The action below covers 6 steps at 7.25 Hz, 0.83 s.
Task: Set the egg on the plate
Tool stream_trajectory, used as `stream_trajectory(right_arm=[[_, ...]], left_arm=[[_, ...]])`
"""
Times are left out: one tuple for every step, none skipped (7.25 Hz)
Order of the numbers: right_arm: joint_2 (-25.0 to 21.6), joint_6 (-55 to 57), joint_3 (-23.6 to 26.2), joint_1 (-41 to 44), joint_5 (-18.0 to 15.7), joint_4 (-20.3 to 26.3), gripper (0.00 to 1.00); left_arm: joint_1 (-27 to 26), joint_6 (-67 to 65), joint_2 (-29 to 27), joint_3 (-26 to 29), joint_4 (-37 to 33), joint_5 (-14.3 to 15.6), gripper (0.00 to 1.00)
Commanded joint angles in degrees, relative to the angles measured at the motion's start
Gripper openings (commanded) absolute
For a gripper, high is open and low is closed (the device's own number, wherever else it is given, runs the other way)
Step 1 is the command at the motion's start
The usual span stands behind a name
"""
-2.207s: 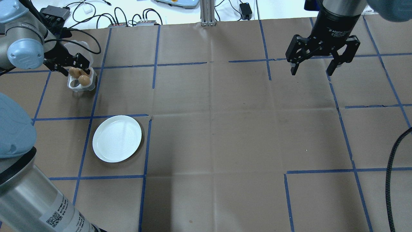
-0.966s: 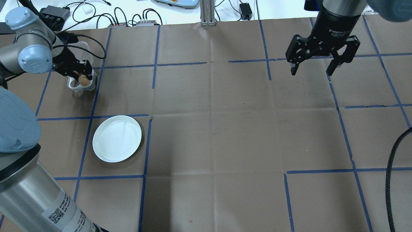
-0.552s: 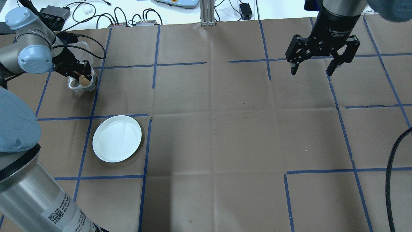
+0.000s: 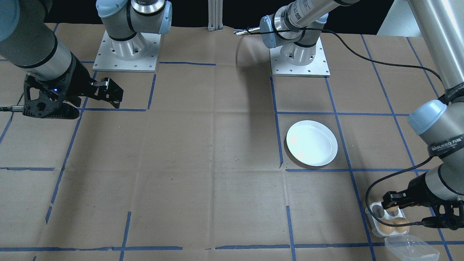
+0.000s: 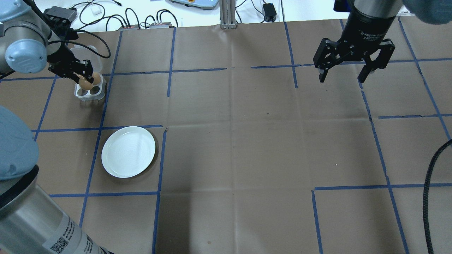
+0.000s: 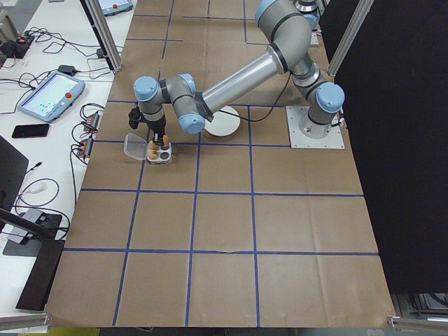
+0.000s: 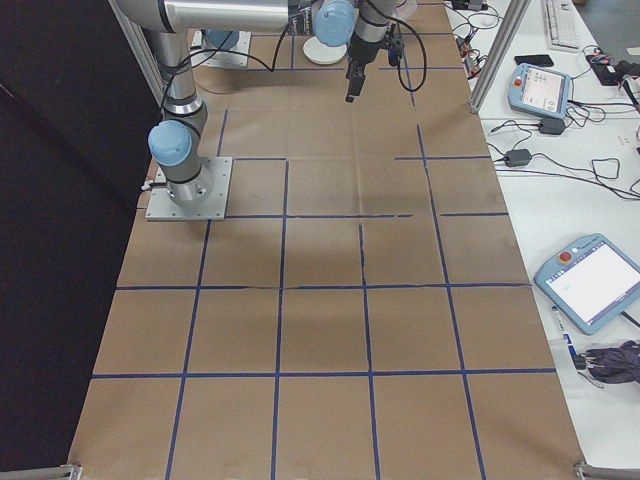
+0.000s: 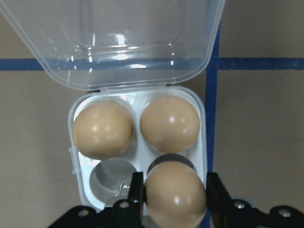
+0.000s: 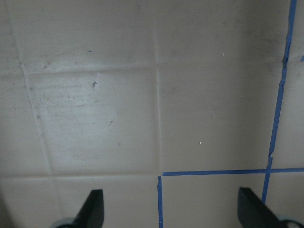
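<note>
Lifted since earlier, left end effector (image 8: pixel 175 199) clamps an egg (image 8: pixel 175 194) above the tray (image 8: pixel 199 123), two eggs (image 8: pixel 102 129) remaining.

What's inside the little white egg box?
Two brown eggs sit in the square white egg tray; a third is gripped above an empty cup. The other cup looks empty.

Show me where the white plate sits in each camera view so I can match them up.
Front-facing: plate right of centre.
Overhead: plate lower left.
Exterior left: plate upper middle, partly behind the left arm.
Exterior right: plate at the top edge, partly hidden by an arm.
Left wrist: not in view.
Right wrist: not in view.
Shared landmark: the open egg tray near the plate.
</note>
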Motion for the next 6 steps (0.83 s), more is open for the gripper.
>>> stream_trajectory(right_arm=[[0.0, 0.0, 0.0, 0.0, 0.0, 0.0, 1.00], [0.0, 0.0, 0.0, 0.0, -0.1, 0.0, 1.00], [0.0, 0.0, 0.0, 0.0, 0.0, 0.0, 1.00], [0.0, 0.0, 0.0, 0.0, 0.0, 0.0, 1.00], [0.1, 0.0, 0.0, 0.0, 0.0, 0.0, 1.00], [0.1, 0.0, 0.0, 0.0, -0.1, 0.0, 1.00]], left_arm=[[-0.5, -0.6, 5.8, -3.4, -2.7, 0.3, 0.22], [-1.0, -3.3, 9.0, -8.3, -2.5, 0.1, 0.22], [-2.8, -5.8, 13.4, -14.1, -1.8, 0.1, 0.22], [-4.9, -8.0, 18.3, -20.5, -1.6, 0.1, 0.21], [-6.8, -11.8, 22.0, -27.2, -1.4, -0.1, 0.21], [-7.6, -12.8, 24.2, -33.9, 4.6, 0.0, 0.21]])
